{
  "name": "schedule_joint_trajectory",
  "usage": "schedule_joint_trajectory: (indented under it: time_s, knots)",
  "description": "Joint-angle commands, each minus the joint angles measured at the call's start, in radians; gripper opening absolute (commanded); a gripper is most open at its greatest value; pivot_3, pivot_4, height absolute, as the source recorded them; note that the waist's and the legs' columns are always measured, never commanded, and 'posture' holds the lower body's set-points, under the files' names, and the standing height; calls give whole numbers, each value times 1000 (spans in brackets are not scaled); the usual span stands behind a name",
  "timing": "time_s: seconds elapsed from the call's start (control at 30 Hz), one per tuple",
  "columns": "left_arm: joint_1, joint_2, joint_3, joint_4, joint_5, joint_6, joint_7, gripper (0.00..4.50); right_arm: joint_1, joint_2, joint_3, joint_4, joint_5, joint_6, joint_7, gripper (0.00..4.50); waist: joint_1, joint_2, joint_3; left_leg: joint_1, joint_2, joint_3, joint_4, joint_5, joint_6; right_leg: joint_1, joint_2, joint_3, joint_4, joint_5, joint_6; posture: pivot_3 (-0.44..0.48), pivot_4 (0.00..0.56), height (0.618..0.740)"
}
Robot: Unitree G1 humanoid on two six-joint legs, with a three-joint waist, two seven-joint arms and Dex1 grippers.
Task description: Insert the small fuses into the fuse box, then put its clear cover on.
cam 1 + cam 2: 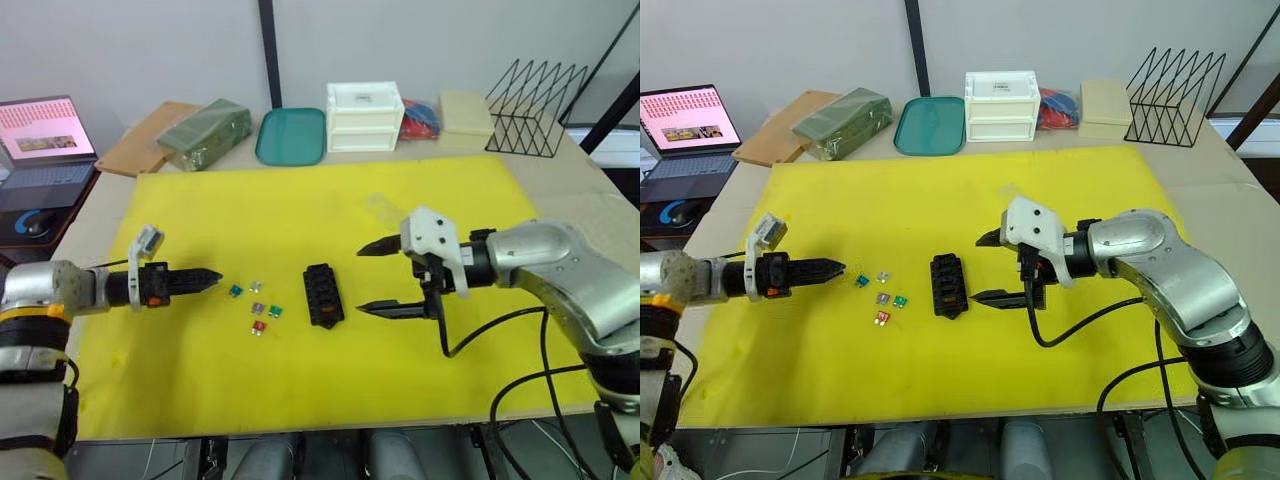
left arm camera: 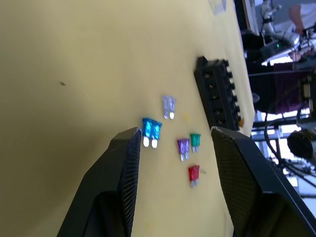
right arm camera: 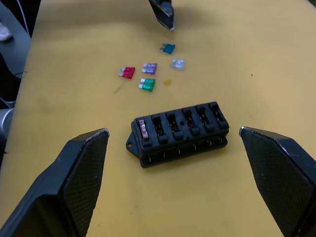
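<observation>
No text, label, brand or number can be read anywhere here. The laptop (image 1: pixel 685 135) screen shows rows of small marks on a pink ground, too small to make out, and the white drawer box (image 1: pixel 365 117) carries a faint raised mark on its upper front that cannot be made out either

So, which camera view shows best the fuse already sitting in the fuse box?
The right wrist view: it looks down into the fuse box, and a tan fuse sits in one end slot. In the left wrist view the box is seen edge-on, so the slots are hard to read. In both eye views the box is too small to tell.
</observation>
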Motion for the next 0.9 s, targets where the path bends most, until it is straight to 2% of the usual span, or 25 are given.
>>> schedule_joint_trajectory:
  time_s: [0.03, 0.2, 0.9]
  knots:
    - [-24, -4, -26, 38, 33, -20, -31, 2299, -20, 11, -7, -36, 1, -3, -18, 4500, 0, 0, 0, 0, 0, 0, 0, 0, 0, 0, 0, 0, 0, 0, 0, 0, 150, 740]
    - [-16, -16, -78, 22, 69, -47, -68, 2299, -19, 9, -3, -39, -4, -5, -27, 4500, 0, 0, 0, 0, 0, 0, 0, 0, 0, 0, 0, 0, 0, 0, 0, 0, 150, 740]
    - [-13, -95, -124, -21, 123, -86, -86, 2299, -2, -7, -3, -69, -2, 2, -47, 4500, 3, 0, 0, 0, -1, 0, 1, 0, 0, 0, 0, 0, 1, 0, 0, 0, 150, 740]
